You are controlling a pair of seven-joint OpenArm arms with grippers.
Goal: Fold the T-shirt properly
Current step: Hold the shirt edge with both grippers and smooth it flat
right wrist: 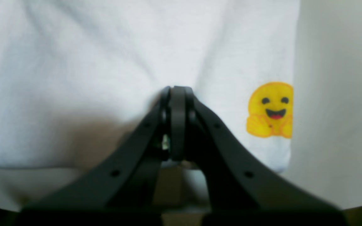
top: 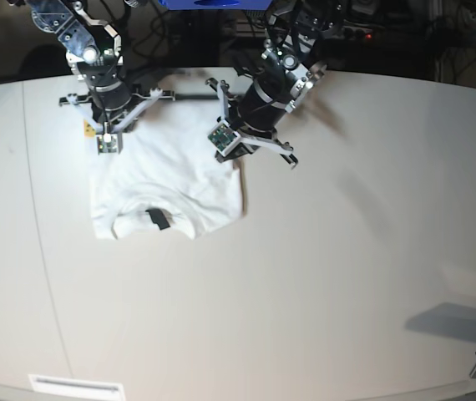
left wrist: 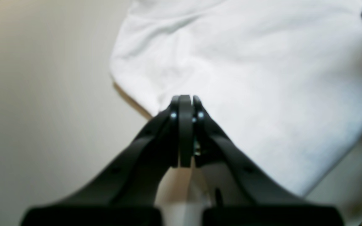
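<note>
Here the T-shirt is held up over the table by its far edge, smiley print side showing, black neck label nearest the camera, its width running across between the arms. Behind it, the left gripper and right gripper are both pinching the far edge with jaws fully closed, each arm angling down over one far corner.

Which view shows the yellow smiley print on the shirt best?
The right wrist view: the yellow smiley print fills a good part of the frame at the T-shirt edge, face and hands readable. The base view shows only a tiny yellow speck there. The left wrist view shows plain white cloth, no print.
</note>
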